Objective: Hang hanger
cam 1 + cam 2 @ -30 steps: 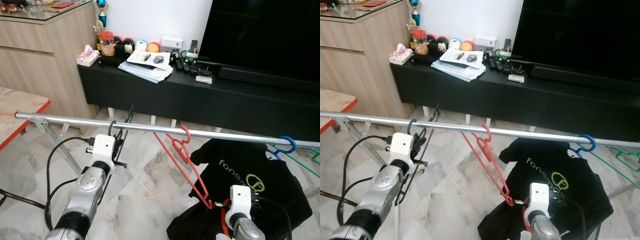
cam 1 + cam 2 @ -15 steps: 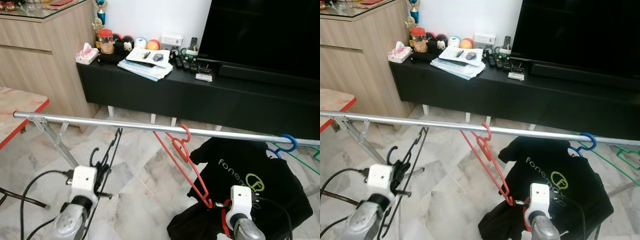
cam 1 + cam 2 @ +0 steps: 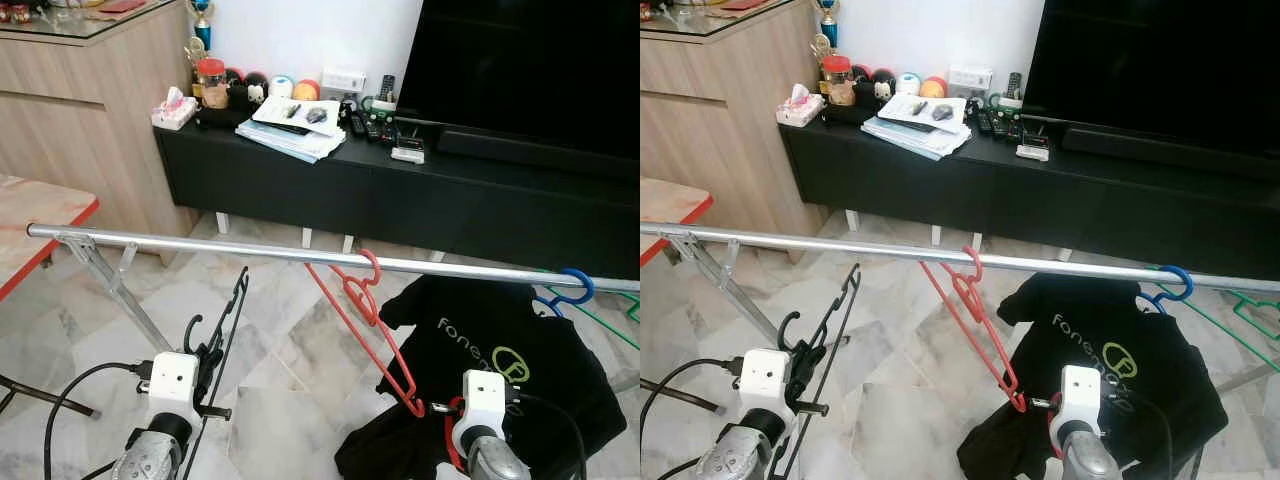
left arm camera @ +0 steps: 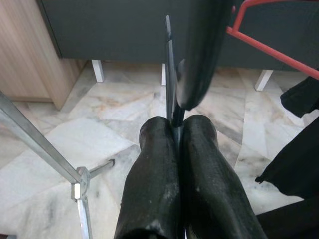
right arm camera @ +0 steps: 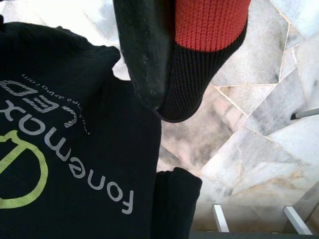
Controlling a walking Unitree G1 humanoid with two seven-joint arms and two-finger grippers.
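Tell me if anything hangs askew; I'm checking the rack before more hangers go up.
The red hanger hooks the rail but slants steeply, its low corner by the right claw. The black hanger, pinched in the left claw, sits below the rail, unhung.

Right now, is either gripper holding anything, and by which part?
The left gripper is shut on the black hanger, pinching its thin frame below the hook. The right gripper looks shut with nothing between its fingers.

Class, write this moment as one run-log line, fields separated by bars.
left pincer: shut on black hanger, below rail | right pincer: shut, beside black shirt | red hanger: on rail
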